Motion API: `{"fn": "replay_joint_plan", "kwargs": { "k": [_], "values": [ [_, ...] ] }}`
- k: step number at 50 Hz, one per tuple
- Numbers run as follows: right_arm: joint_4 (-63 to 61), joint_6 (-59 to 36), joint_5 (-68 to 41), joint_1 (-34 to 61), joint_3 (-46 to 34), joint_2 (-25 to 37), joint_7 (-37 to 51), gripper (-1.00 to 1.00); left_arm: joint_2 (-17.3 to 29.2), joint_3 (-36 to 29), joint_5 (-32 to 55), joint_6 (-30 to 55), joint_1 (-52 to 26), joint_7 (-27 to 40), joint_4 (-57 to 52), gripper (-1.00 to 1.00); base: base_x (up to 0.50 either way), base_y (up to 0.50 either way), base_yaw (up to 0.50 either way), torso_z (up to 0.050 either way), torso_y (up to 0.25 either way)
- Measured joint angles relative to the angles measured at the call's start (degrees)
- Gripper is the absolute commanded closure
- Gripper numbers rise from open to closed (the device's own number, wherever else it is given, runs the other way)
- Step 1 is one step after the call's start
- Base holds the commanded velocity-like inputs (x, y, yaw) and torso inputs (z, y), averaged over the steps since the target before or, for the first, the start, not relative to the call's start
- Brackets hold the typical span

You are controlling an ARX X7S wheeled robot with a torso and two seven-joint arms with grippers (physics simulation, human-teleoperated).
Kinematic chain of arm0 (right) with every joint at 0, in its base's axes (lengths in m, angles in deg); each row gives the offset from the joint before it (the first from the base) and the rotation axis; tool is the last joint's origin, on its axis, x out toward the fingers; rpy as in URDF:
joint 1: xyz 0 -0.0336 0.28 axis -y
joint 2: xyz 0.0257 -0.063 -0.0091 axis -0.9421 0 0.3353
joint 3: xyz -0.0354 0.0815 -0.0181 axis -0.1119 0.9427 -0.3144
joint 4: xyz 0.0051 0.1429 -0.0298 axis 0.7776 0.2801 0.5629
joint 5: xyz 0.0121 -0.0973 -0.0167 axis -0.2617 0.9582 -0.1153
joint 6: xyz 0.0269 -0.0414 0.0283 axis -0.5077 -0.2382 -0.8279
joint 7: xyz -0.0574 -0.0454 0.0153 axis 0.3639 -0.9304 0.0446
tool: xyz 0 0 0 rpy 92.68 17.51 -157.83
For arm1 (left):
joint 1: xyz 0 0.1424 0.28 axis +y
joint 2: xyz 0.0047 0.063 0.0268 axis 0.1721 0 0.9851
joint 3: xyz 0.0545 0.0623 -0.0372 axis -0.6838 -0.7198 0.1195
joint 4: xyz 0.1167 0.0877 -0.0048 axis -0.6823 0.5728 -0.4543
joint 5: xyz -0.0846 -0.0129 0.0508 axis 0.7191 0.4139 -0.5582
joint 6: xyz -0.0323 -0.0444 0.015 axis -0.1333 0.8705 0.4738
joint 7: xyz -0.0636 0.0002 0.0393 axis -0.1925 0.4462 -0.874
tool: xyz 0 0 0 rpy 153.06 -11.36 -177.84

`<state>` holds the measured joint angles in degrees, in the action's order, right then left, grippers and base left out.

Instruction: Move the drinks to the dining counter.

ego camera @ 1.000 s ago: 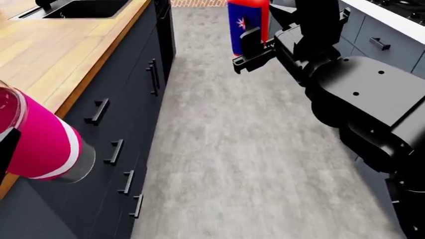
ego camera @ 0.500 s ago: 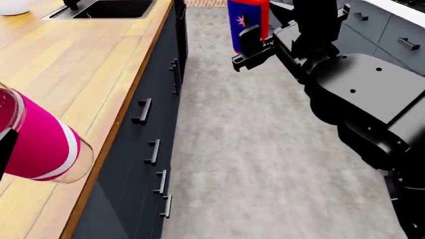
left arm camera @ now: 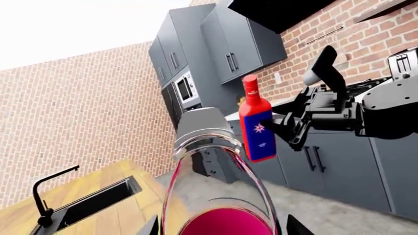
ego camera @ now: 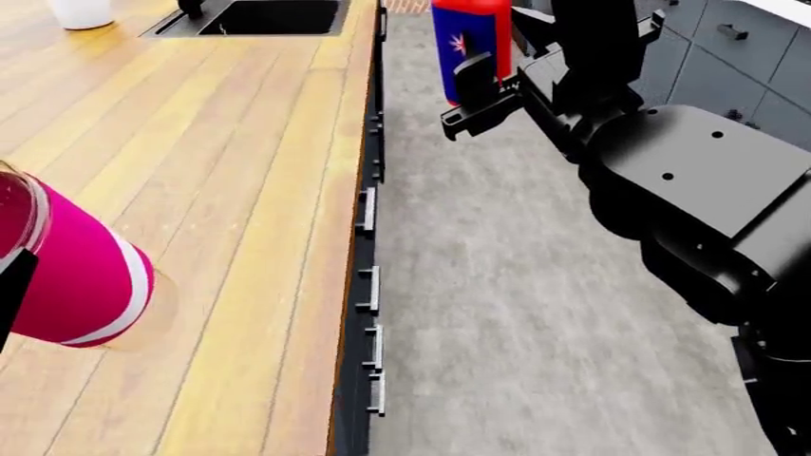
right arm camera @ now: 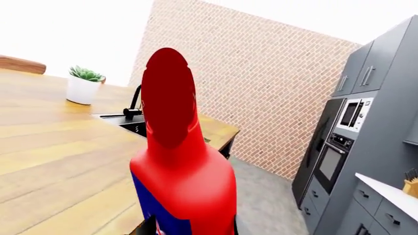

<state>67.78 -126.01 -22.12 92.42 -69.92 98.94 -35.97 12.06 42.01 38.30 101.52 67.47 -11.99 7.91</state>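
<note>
Gripping red bottle point(ego camera: 472, 43), right end effector point(ego camera: 480, 95)

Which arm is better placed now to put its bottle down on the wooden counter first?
The left. Its pink bottle already hangs over the dining counter, while the right claw holds the red bottle over the grey floor, beside the counter's edge.

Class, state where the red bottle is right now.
Head view, top centre: the red bottle is held in the right claw above the grey floor, beside the wooden counter.

plank counter point(ego camera: 228, 190) (sink point(ego camera: 260, 16), pot point(ego camera: 83, 11))
</note>
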Motion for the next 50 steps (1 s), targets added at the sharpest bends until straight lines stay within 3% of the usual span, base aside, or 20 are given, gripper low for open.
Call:
{"fn": "replay_joint_plan", "kwargs": {
  "k": [50],
  "values": [
    [-0.34,-0.57,-0.46,0.75,-0.55,0.07,-0.24,1.00,0.14,0.58,0.25,-0.48,0.44,-0.29,0.14,1.00,-0.50,0.01,0.00,0.000,0.001]
  ]
}}
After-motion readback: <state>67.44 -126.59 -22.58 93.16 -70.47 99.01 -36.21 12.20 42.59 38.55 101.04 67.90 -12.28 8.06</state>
